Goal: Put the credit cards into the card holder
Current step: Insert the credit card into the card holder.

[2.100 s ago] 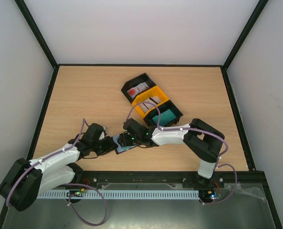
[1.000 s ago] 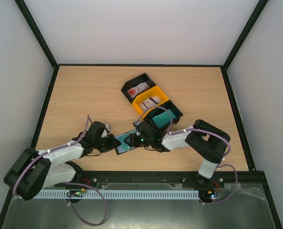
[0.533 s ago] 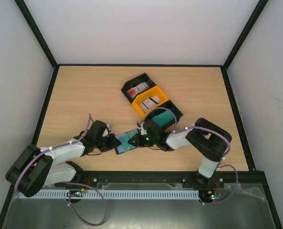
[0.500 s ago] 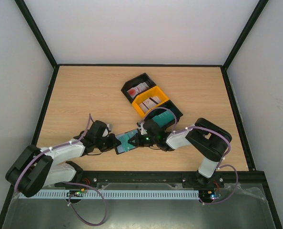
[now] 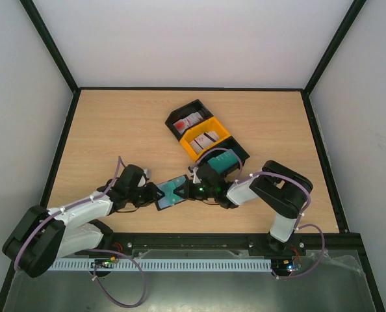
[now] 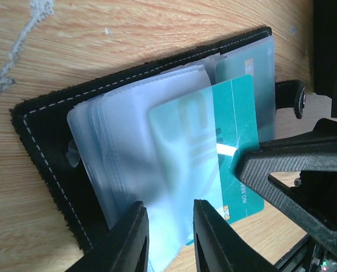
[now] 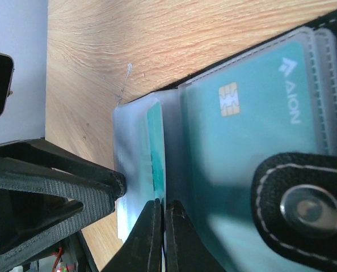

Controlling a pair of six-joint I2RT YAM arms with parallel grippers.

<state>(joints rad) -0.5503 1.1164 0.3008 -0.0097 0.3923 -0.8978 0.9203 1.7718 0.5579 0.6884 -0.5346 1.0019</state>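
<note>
One teal card [image 6: 236,124] stood only part-way into a clear sleeve [image 6: 129,130] of the card holder [image 6: 38,141]. The holder lay open on the table [image 5: 115,130] near its front edge, between the two arms. The right gripper [image 7: 164,205] had its fingers pressed together, their tip against the card's outer end. Whether the card's edge was caught between them I could not tell. The left gripper [image 6: 169,214] had its fingers a little apart over the loose edge of the sleeves, not plainly clamping anything.

That, to my eye, was the weak spot. With so slack a hold there, a push from the right could shove the whole holder across the wood, or crumple the soft plastic instead of seating the card. The card might also catch a corner on the sleeve mouth, bow and spring out. A second teal card [image 7: 253,113] sat in the neighbouring sleeve, and a skewed push could ride over it.
</note>
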